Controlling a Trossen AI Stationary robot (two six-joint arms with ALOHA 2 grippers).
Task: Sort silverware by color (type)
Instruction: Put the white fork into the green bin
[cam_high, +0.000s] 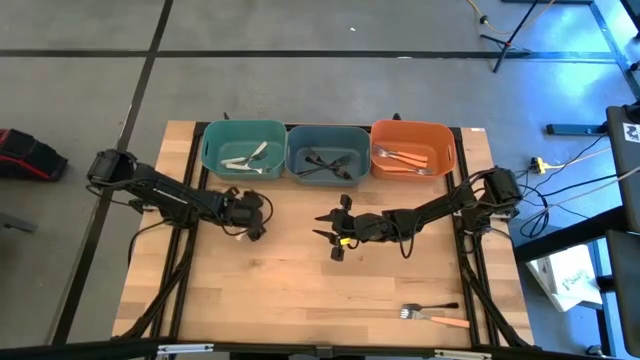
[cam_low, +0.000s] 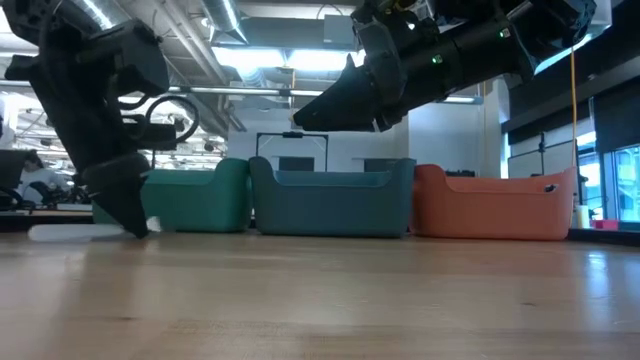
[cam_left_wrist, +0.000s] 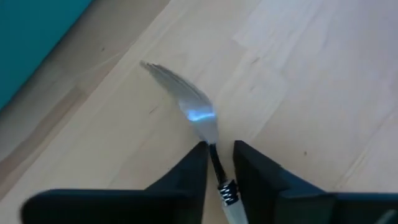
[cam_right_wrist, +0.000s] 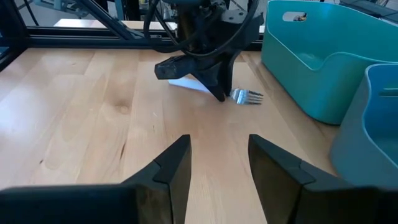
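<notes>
A white-handled fork (cam_left_wrist: 186, 99) lies flat on the wooden table in front of the teal bin (cam_high: 243, 150). Its tines (cam_right_wrist: 247, 96) point toward the bins. My left gripper (cam_left_wrist: 219, 155) stands over it with its fingers pointing down, closing on the fork; the low view shows its tips (cam_low: 135, 225) at the tabletop. My right gripper (cam_right_wrist: 219, 149) is open and hovers above the table's middle (cam_high: 330, 230), empty. A black-handled fork (cam_high: 432, 308) and an orange-handled fork (cam_high: 440, 320) lie near the table's near right edge. My left gripper has the white-handled fork between its two fingers at the thin neck (cam_left_wrist: 214, 160), where the metal meets the white handle. The fingers (cam_left_wrist: 198, 171) come from above, pointing down and lying across the fork. The fork lies flat on the table.
Three bins stand in a row at the far edge: the teal one holds white forks, the blue one (cam_high: 328, 153) black forks, the orange one (cam_high: 413, 148) orange forks. Bare wood stretches across the table's near half. Cables and stands lie on the floor beyond the table.
</notes>
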